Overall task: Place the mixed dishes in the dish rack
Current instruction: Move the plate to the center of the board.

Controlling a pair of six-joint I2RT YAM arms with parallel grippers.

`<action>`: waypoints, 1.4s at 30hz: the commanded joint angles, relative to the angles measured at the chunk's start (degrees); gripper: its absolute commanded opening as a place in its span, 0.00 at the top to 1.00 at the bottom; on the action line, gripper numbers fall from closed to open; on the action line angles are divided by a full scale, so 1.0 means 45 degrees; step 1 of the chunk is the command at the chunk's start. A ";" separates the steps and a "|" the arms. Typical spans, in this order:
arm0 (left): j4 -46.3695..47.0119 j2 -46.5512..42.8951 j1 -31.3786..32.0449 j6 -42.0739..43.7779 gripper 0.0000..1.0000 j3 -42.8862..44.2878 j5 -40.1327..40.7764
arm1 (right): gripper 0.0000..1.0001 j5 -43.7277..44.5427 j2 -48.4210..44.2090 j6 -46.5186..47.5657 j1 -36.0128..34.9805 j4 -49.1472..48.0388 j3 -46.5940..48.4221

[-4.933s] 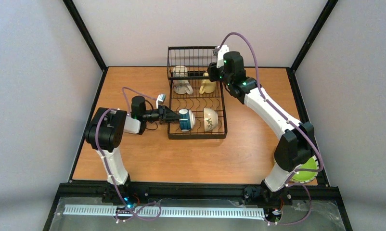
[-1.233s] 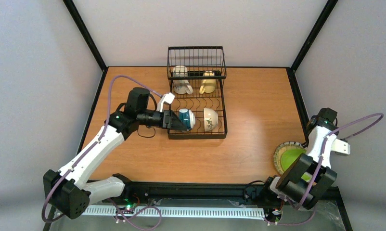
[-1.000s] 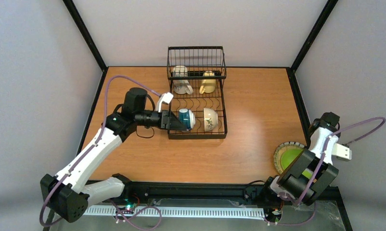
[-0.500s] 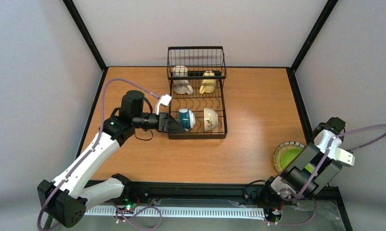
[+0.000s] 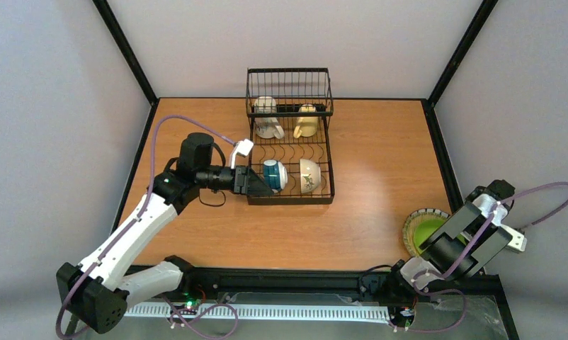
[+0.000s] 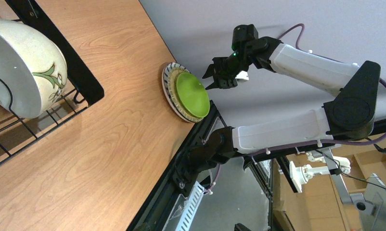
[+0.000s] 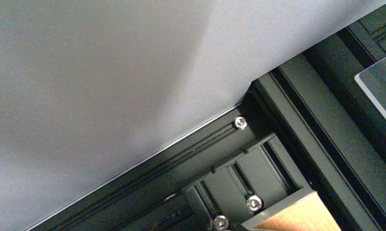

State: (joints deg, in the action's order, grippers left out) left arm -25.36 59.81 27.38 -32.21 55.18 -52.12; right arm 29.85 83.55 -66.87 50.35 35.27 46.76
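Note:
The black wire dish rack (image 5: 325, 193) stands at the table's middle. In its far end are a white mug (image 5: 267, 127) and a cream-yellow mug (image 5: 306, 126). The teal-and-white bowl (image 5: 273, 175) and the white bowl with a motif (image 5: 309, 175) stand on edge in its near slots. My left gripper (image 5: 258, 184) is at the rack's left side, just left of the teal bowl, open and empty. The lime-green plate (image 5: 428, 230) lies on the white plate (image 5: 409, 228) at the near right edge. My right gripper (image 6: 211, 81) hovers open beside the plates, by the wall.
The black frame rails (image 5: 437, 149) edge the table, and grey walls stand close behind them. The right wrist view shows only wall, frame corner (image 7: 258, 144) and a sliver of table. The right arm's elbow (image 5: 472, 241) hangs over the near right corner.
My left gripper drew back a little to the left; the teal bowl stayed in the rack. My right arm swung from the rack's far end to the near right, past the plates.

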 commanded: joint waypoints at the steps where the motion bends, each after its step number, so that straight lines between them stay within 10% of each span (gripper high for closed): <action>1: -0.0401 -0.0088 0.0088 -0.0012 0.02 0.0473 -0.0004 | 0.14 0.0020 0.0609 -0.0199 0.0510 -0.0320 -0.0337; 26: -0.1473 0.0586 0.0088 0.0552 0.02 0.1683 0.0125 | 0.14 -0.2409 0.1134 0.0080 0.0960 0.0452 -0.0340; 42: -0.1949 -0.0498 0.0088 0.0792 0.02 0.1259 0.0323 | 0.13 -0.2491 -0.0237 -0.1095 -0.1972 0.1565 -0.0733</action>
State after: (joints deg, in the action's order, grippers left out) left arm -32.18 59.77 27.40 -30.06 60.53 -51.18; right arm 19.79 84.03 -67.90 45.43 38.79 44.53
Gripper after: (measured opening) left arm 0.978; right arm 0.865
